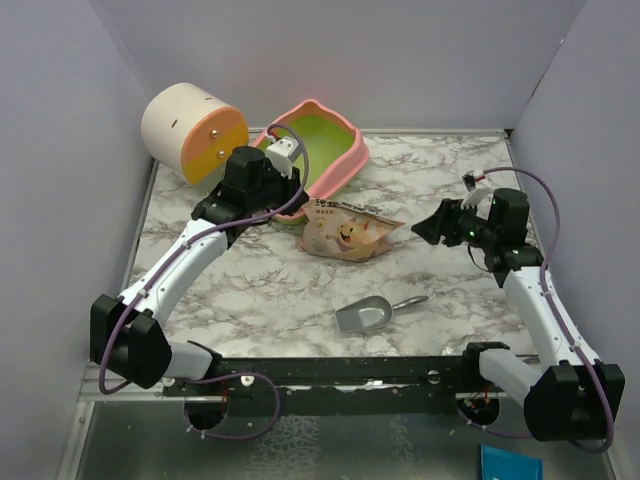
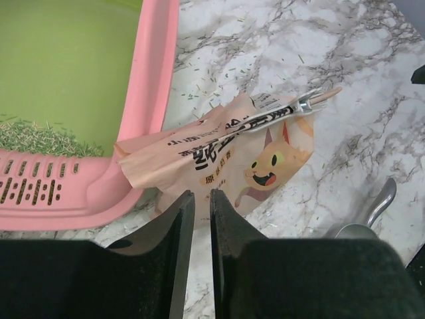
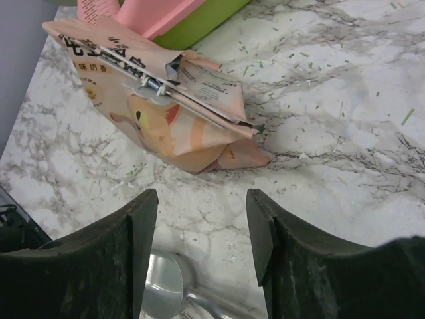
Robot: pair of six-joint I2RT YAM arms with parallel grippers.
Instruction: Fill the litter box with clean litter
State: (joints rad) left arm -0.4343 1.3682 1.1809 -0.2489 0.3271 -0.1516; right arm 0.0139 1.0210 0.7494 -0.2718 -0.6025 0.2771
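Observation:
The pink litter box [image 1: 345, 160] stands at the back centre, tilted, its inside lime-green. In the left wrist view its pink rim [image 2: 153, 80] runs past a small patch of clean litter [image 2: 40, 136] lying by the slotted lip. The tan cartoon-cat bag [image 1: 350, 232] lies flat in front of the box, clipped shut along its top [image 2: 279, 113]. My left gripper [image 2: 199, 194] hovers at the bag's back left corner, jaws almost together with nothing between them. My right gripper [image 3: 202, 199] is open and empty above the table, to the right of the bag [image 3: 159, 113].
A grey metal scoop [image 1: 370, 315] lies on the marble table in front of the bag and shows in the right wrist view [image 3: 163, 286]. A cream-and-orange cylinder [image 1: 195, 130] lies at the back left. Stray granules dot the table [image 2: 219, 86]. Grey walls enclose three sides.

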